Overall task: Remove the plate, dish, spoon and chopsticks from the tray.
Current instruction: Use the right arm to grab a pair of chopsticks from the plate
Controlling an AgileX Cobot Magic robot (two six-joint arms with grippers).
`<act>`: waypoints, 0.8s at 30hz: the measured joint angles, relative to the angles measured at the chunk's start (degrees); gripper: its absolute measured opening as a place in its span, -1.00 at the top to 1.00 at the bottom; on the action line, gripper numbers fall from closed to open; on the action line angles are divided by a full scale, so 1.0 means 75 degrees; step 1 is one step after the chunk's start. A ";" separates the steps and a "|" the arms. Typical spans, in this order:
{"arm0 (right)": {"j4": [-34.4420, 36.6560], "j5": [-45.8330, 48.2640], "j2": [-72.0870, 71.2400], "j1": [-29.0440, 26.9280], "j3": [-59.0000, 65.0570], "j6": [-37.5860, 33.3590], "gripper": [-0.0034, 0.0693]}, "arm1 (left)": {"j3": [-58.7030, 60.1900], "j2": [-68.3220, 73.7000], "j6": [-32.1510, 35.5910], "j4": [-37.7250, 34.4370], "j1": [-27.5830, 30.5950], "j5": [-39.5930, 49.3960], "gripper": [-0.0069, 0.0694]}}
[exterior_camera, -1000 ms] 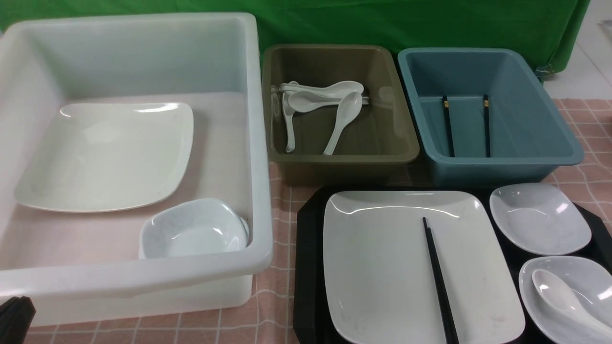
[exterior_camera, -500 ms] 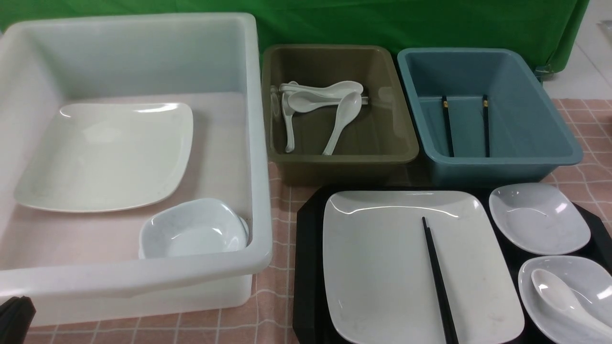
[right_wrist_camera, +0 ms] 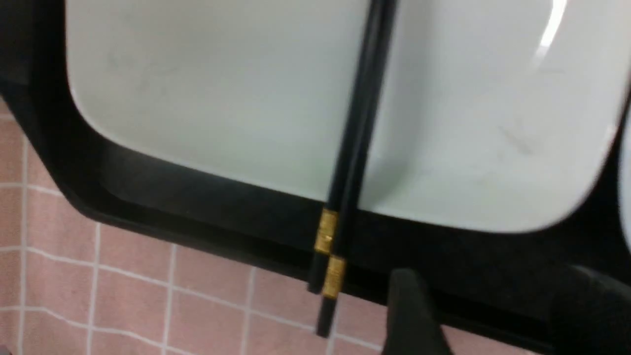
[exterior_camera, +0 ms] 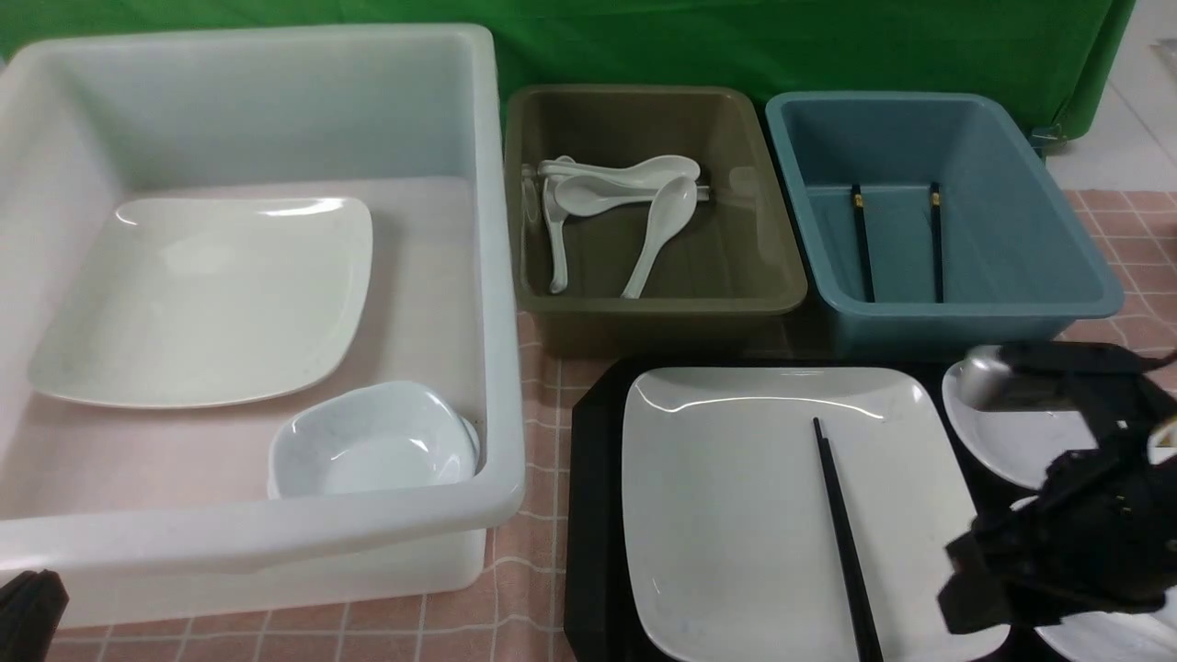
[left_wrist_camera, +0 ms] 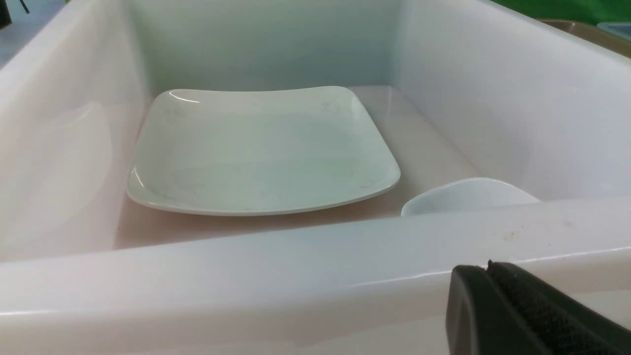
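Above the tray's (exterior_camera: pixel 593 515) near right corner, right gripper (right_wrist_camera: pixel 488 296) hangs wide open, empty, likely lining up on the chopsticks (exterior_camera: pixel 841 533), which lie across the plate (exterior_camera: pixel 736 515), ends overhanging the near edge. Left gripper (left_wrist_camera: pixel 490 276) closed.

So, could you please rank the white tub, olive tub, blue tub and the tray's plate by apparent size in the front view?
1. White tub, clearly largest.
2. Blue tub and olive tub, too alike to separate.
The plate looks about their size, but lies nearer the camera, so I leave it unranked.
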 joint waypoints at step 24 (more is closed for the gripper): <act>-0.0763 -0.0259 0.3155 0.1209 -0.1209 0.1060 -0.16 | 0.0000 0.0000 0.0007 0.0000 0.0000 0.0000 0.81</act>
